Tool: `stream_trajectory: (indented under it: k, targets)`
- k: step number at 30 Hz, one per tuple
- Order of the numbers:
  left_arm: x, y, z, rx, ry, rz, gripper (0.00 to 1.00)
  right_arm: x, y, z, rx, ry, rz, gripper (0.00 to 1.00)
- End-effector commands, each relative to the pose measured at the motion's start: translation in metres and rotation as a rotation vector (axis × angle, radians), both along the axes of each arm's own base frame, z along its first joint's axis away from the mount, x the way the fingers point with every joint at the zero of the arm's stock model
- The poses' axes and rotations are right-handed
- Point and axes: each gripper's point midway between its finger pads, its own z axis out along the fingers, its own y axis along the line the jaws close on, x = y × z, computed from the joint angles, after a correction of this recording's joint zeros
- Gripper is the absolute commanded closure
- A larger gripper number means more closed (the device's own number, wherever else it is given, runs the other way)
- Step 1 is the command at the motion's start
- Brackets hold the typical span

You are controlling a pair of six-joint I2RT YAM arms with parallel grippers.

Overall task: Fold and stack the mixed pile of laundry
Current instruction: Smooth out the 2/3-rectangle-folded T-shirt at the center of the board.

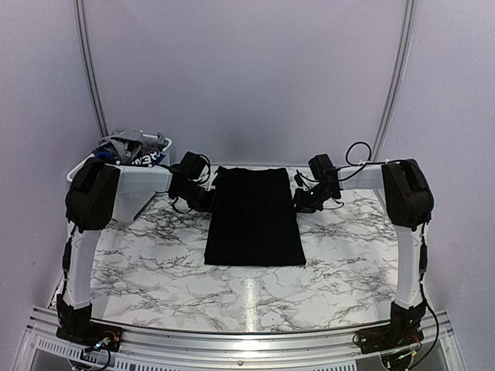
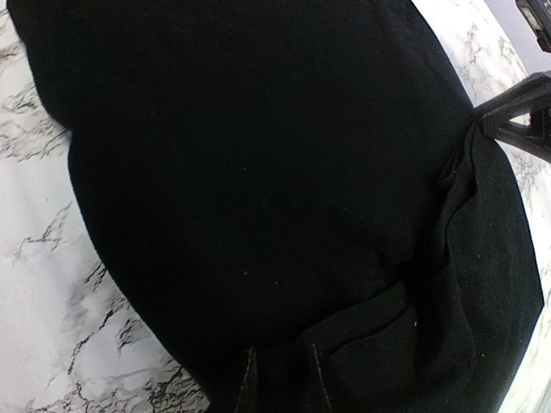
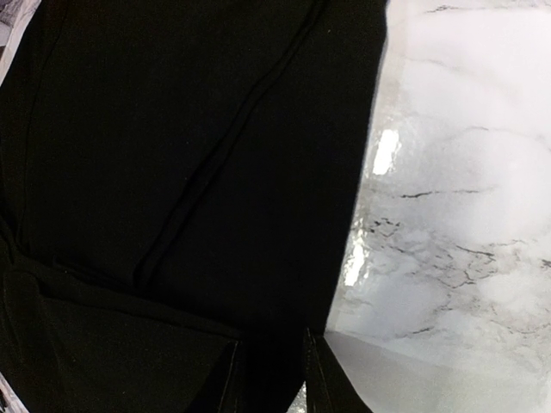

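A large black garment (image 1: 254,216) lies folded into a tall rectangle in the middle of the marble table. My left gripper (image 1: 209,198) is partway along its left edge and my right gripper (image 1: 298,199) partway along its right edge. In the left wrist view the black garment (image 2: 258,172) fills the frame, and the left gripper (image 2: 282,379) is closing with black cloth between its fingers. In the right wrist view the right gripper (image 3: 271,379) is shut on the edge of the garment (image 3: 189,172). The rest of the laundry pile (image 1: 128,147), grey and blue pieces, sits in the basket.
A white plastic basket (image 1: 75,170) stands at the back left behind the left arm. Marble table top (image 1: 340,255) shows on both sides of the garment and in front of it. The right arm's finger (image 2: 525,120) shows in the left wrist view.
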Motion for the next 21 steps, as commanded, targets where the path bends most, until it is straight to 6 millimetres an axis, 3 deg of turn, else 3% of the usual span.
stream_trajectory:
  k: [1, 4, 5, 13, 21]
  targets:
    - [-0.002, -0.005, -0.003, -0.008, 0.025, -0.034, 0.80, -0.011, -0.009, -0.020, -0.026, 0.062, -0.017, 0.76]
    - [-0.003, -0.006, -0.003, -0.011, 0.028, -0.040, 0.98, -0.011, -0.010, -0.020, -0.027, 0.063, -0.018, 0.77]
    - [-0.003, -0.006, -0.002, -0.014, 0.026, -0.043, 1.00, -0.011, -0.010, -0.021, -0.028, 0.065, -0.017, 0.77]
    - [0.021, 0.023, 0.009, 0.026, -0.024, 0.078, 1.00, -0.016, -0.014, -0.031, -0.049, 0.085, -0.024, 0.77]
    - [0.032, 0.037, -0.001, 0.067, -0.029, 0.158, 1.00, -0.018, -0.018, -0.035, -0.054, 0.094, -0.031, 0.78]
